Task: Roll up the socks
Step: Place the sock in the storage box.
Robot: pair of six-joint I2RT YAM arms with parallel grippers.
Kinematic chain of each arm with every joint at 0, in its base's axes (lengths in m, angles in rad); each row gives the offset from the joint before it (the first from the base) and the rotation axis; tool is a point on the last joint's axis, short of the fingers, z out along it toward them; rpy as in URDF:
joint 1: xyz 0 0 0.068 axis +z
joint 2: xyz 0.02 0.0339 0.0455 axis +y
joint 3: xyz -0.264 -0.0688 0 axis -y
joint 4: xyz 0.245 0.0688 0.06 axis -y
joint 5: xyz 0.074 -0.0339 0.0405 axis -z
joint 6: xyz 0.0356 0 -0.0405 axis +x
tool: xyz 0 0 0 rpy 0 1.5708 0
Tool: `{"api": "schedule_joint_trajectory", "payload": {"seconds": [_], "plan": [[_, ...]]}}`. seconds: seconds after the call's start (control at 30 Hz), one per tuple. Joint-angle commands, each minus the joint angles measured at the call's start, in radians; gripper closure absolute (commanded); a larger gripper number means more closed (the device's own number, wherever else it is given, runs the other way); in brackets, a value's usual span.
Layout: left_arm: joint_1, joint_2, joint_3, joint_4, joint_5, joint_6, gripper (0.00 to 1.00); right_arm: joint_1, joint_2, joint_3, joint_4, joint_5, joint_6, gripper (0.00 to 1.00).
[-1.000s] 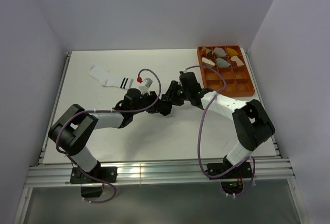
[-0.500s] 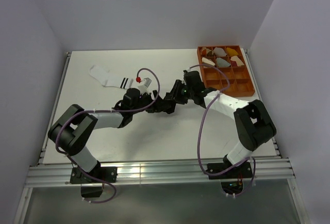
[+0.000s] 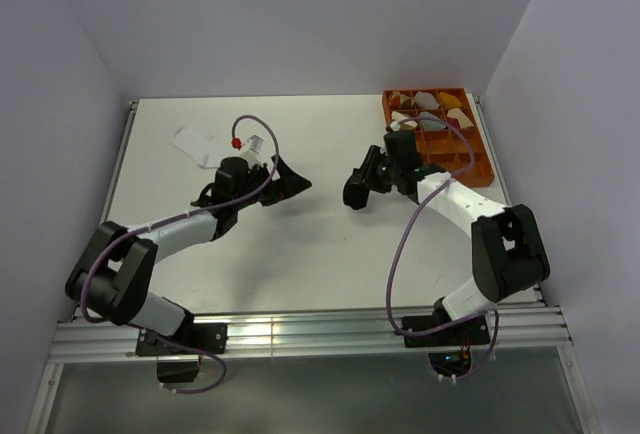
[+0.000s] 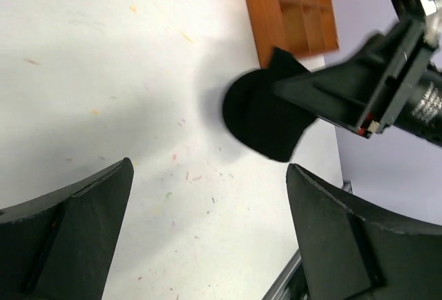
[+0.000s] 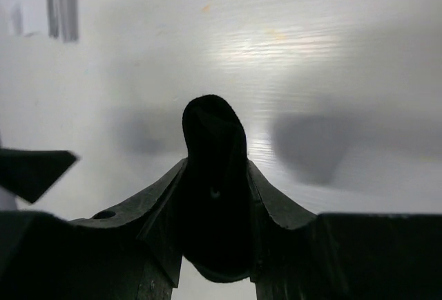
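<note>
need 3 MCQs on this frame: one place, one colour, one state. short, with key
1. What colour is the compartment tray at the far right of the table?
A blue
B orange
C green

2. How does the left gripper stand?
A fully shut
B half shut on something
C wide open, empty

3. Where is the black sock?
A between the fingers of the right gripper
B in the tray
C in the left gripper

Key:
1 B: the top view shows orange walls and dividers.
2 C: the left wrist view shows its two fingers far apart with bare table between them.
3 A: the right wrist view shows the dark bundle pinched between both fingers.
</note>
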Motion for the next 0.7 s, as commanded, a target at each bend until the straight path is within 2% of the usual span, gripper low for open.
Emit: {"api": "schedule_joint_trajectory", "payload": {"seconds": [0.0, 0.17, 0.4, 0.43, 0.53, 0.67], "plan": [[0.040, -0.086, 0.079, -0.187, -0.070, 0.010, 0.02, -0.067, -0.080, 0.061, -0.124, 0.115, -0.095, 1.00], [0.117, -0.177, 0.188, -0.509, -0.183, 0.067, 0.01, -0.140, -0.110, 0.149, -0.279, 0.271, -0.198, 1.00], [0.349, -0.249, 0.300, -0.814, -0.206, 0.214, 0.00, -0.259, -0.104, 0.331, -0.471, 0.497, -0.316, 1.00], [0.370, -0.260, 0.315, -0.836, -0.220, 0.258, 0.01, -0.271, -0.096, 0.350, -0.480, 0.561, -0.341, 1.00], [0.434, -0.266, 0.335, -0.911, -0.304, 0.331, 0.01, -0.285, -0.039, 0.431, -0.525, 0.626, -0.376, 1.00], [0.447, -0.294, 0.283, -0.899, -0.419, 0.345, 0.01, -0.291, 0.068, 0.499, -0.546, 0.677, -0.396, 1.00]]}}
